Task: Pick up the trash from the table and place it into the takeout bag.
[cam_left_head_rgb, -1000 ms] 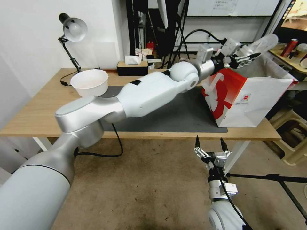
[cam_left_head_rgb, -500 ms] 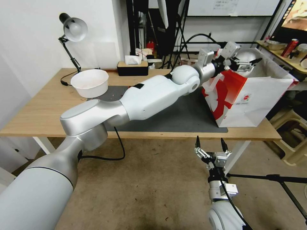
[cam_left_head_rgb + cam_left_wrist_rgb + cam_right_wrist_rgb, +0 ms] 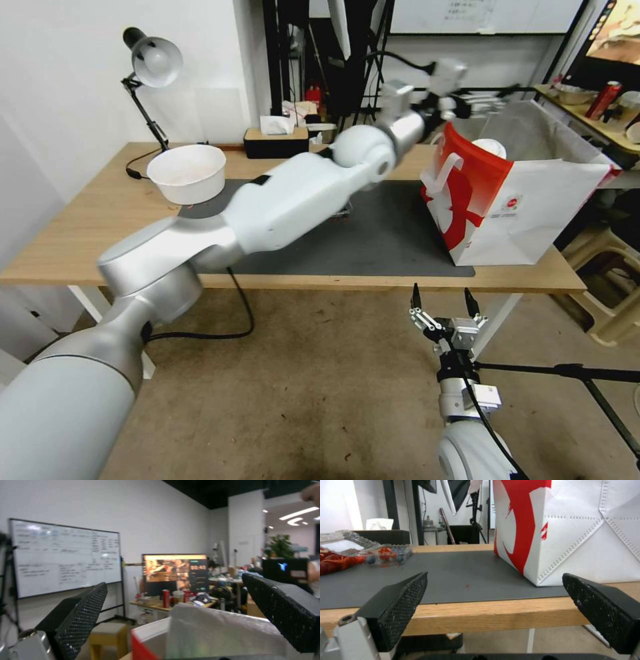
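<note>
The bag (image 3: 517,200) stood upright and open at the right end of the mat (image 3: 393,240), white with a red side and loop handles, its foil lining showing. A white lid (image 3: 490,148) lay inside, near the red side. A shallow bowl (image 3: 187,172) sat upright at the mat's far left corner. A clear plastic tray holding red and blue bits lay on the mat, well left of the bag. The mat covered the middle of the light-wood tabletop (image 3: 80,233).

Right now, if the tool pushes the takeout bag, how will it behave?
The takeout bag would probably slide rather than resist: it stands upright on a broad base but looks light. Its creased fabric walls look thin, so they would likely buckle.
</note>
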Controlling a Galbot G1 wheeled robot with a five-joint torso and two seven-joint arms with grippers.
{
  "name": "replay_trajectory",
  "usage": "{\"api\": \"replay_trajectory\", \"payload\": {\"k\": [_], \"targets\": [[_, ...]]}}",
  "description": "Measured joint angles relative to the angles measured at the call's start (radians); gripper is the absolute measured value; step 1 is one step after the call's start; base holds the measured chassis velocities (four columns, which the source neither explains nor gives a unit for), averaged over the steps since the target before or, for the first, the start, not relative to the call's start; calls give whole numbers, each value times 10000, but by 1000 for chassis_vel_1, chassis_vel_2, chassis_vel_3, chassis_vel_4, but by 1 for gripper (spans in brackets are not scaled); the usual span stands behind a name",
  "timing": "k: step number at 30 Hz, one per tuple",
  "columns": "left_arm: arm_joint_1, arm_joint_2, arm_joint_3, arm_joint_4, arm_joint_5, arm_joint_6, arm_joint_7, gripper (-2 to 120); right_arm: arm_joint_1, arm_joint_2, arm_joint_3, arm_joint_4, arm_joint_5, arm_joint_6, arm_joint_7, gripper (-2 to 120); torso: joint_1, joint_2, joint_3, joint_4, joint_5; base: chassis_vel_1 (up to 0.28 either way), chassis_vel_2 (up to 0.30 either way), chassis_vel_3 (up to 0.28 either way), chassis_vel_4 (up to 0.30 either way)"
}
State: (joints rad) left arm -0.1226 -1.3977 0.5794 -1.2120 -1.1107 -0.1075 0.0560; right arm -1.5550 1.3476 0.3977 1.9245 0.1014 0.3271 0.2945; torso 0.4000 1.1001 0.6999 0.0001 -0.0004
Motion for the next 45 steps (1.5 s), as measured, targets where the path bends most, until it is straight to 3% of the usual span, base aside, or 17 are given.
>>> {"api": "replay_trajectory", "payload": {"k": [14,20,26,45], "targets": [[2389,2255,-1515,-2444,-275,431,-1249,100,21,3,-54,14,-35,-58,17,100,0,0,0,-3,3,0,0,0,0],[3385,3050,-2244,-3098,-266,457,-1282,100,9,12,-70,19,-74,-63,15,100,0,0,-1,-3,2,0,0,0,0],[4993,3985,-3490,-3750,-20,534,-1261,100,-11,-5,-108,23,-96,-65,14,100,-1,0,-1,0,2,0,0,0,0],[8556,4974,-6266,-5018,1251,325,-999,100,59,-70,-324,-70,-146,-69,-23,100,0,0,0,-4,3,0,0,0,0]]}}
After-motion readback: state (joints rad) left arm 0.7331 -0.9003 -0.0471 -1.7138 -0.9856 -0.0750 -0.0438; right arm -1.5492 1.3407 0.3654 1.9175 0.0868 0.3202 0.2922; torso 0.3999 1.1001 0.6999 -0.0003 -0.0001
